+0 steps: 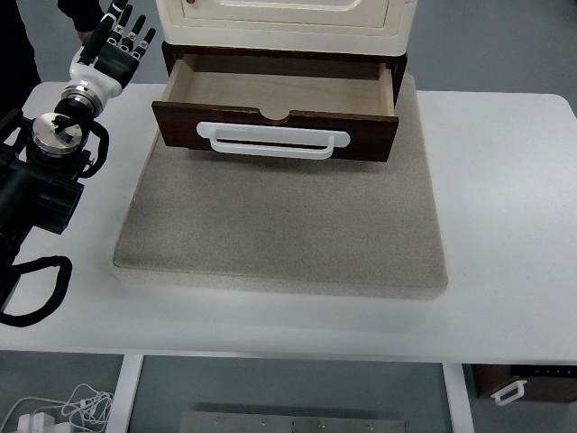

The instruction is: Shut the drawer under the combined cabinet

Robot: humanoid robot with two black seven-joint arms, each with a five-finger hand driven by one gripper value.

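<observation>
Item one, left robot hand (115, 41): it is hovering at the far left corner of the counter (505, 198), fingers spread and straight, holding nothing. Its arm is coming in along the left edge. No right robot hand is showing.

Item two, drawer (275, 104): it is sitting pulled out under the cream cabinet (284, 18), empty as far as you can see, its dark front (270, 131) carrying a white handle (270, 140). The front is lying well to the right of the robot hand, with the drawer's left side wall nearest it.

Item three, grey mat (279, 225): the cabinet is standing on its far edge, and the mat is lying on the counter.

Risks you are facing:
- Pushing from the left corner of the front is likely to skew the drawer so it jams in its runners.
- A hard shove is likely to slide the whole cabinet back on the mat instead of closing the drawer.
- Spread fingers could be catching on the handle or on the drawer's side wall as you are swinging in.
- Fingertips left over the top edge risk being pinched against the cabinet frame.
</observation>
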